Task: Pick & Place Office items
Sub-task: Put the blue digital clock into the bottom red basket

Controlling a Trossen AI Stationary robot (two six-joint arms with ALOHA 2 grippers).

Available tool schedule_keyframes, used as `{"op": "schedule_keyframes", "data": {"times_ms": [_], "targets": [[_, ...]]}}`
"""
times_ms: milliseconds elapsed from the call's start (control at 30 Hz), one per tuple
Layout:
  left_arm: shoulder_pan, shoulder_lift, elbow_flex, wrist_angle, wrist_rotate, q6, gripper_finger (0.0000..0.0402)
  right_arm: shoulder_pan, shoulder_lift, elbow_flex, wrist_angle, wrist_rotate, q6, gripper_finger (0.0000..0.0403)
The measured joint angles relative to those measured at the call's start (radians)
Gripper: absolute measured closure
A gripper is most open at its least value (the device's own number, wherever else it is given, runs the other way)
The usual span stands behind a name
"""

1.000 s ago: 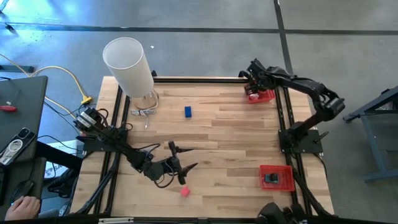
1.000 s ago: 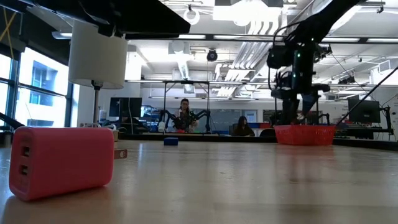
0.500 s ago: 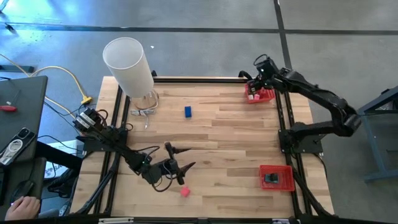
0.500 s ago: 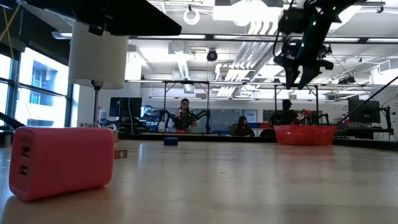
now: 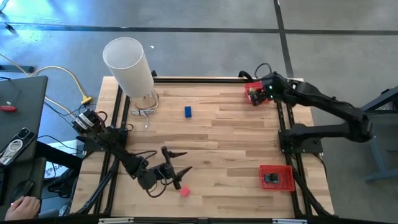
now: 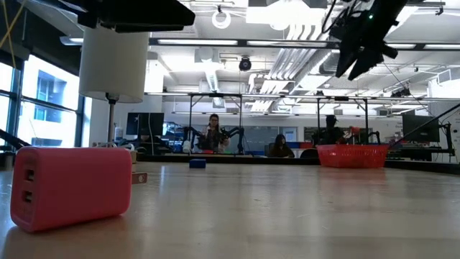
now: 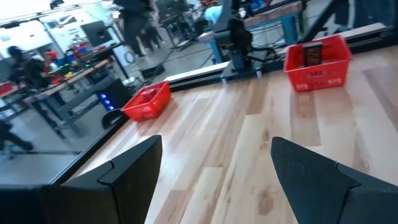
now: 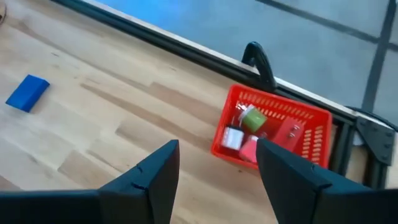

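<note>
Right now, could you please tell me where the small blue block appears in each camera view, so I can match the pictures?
High view: the blue block lies on the table's far half, right of the white cylinder.
Low view: a small blue shape far back, left of centre.
Left wrist view: not in it.
Right wrist view: at the left edge.
Shared landmark: the red tray at the far corner.

no readable text, tray contents perhaps labelled

A blue block [image 5: 188, 111] lies flat on the worktop [image 5: 236, 143], right of the white cylinder [image 5: 129, 66]; a pink piece [image 5: 185, 192] sits well apart, nearer the front edge.
</note>
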Motion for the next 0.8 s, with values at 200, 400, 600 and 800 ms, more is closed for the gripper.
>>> {"op": "schedule_keyframes", "data": {"times_ms": [200, 400, 600, 800], "targets": [[-0.028, 0.000, 0.000, 0.008, -0.077, 0.037, 0.0108, 0.147, -0.038, 0.000, -0.068, 0.132, 0.097, 0.0202], [-0.034, 0.000, 0.000, 0.031, -0.094, 0.025, 0.0108, 0.302, -0.052, 0.000, -0.143, 0.194, 0.209, 0.0202], [-0.028, 0.000, 0.000, 0.029, -0.050, 0.024, 0.0108, 0.482, -0.052, -0.002, -0.195, 0.303, 0.337, 0.0202], [-0.016, -0.020, 0.000, 0.034, 0.129, 0.058, 0.0108, 0.643, -0.052, -0.046, -0.187, 0.359, 0.444, 0.0202]]}}
